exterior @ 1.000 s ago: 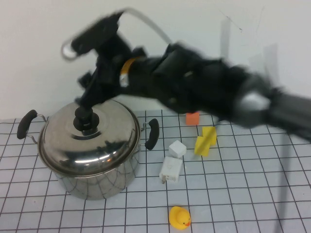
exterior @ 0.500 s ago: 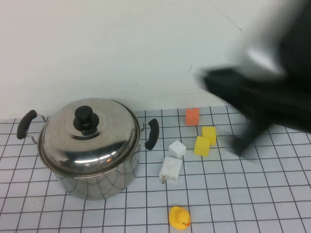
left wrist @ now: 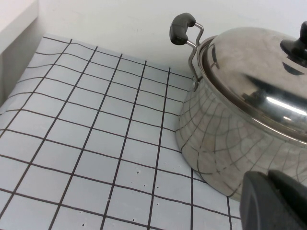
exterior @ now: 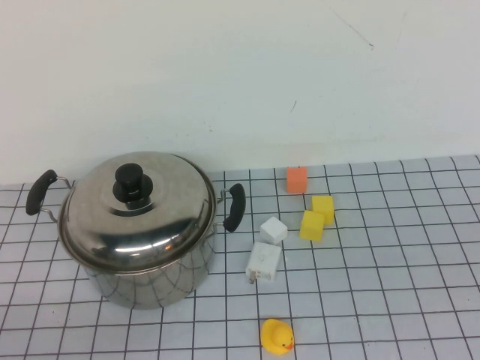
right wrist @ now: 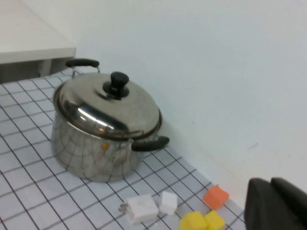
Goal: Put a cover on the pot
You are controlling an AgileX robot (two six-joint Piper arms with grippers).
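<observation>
The pot (exterior: pixel 150 274) is a large shiny steel stockpot with black side handles, at the left of the grid mat. The domed steel lid (exterior: pixel 142 214) with a black knob (exterior: pixel 129 180) sits on its rim. Neither arm shows in the high view. My left gripper (left wrist: pixel 271 201) is shut and empty, low beside the pot's wall (left wrist: pixel 230 143), with the lid (left wrist: pixel 259 81) above. My right gripper (right wrist: pixel 271 203) is shut and empty, far from the pot (right wrist: pixel 91 153) and raised over the mat's right side.
To the right of the pot lie a white charger (exterior: pixel 264 262), a white cube (exterior: pixel 273 229), two yellow blocks (exterior: pixel 312 225), an orange cube (exterior: pixel 297 179) and a yellow duck (exterior: pixel 277 335). A white wall stands behind.
My right arm has let go of the lid's knob and swung off to the right, out of the high view. The lid stays on the pot.
</observation>
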